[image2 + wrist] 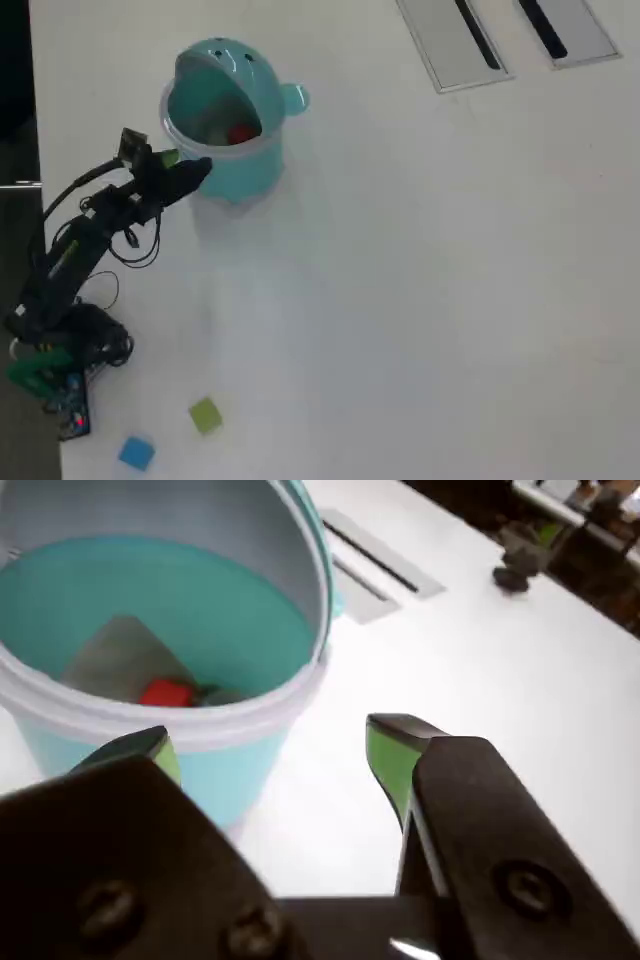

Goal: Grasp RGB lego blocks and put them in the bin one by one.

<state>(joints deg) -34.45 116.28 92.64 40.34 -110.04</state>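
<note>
The teal bin point(243, 176) stands at the upper left of the overhead view with its domed lid point(226, 56) flipped back. In the wrist view its pale rim point(205, 726) fills the upper left. A red block point(165, 692) lies on the bin floor, and the red block point(240, 133) also shows from above. My gripper point(270, 738) is open with nothing between its green-faced fingers point(388, 755), beside and just outside the rim. From above, the gripper point(190, 168) sits at the bin's left side. A yellowish-green block point(205, 414) and a blue block point(136, 452) rest on the table at the lower left.
Two grey recessed slots point(455, 45) point(555, 25) lie in the white table at the far right top. The arm's base and cables point(50, 370) sit at the table's left edge. A dark object point(518, 560) stands beyond the table in the wrist view.
</note>
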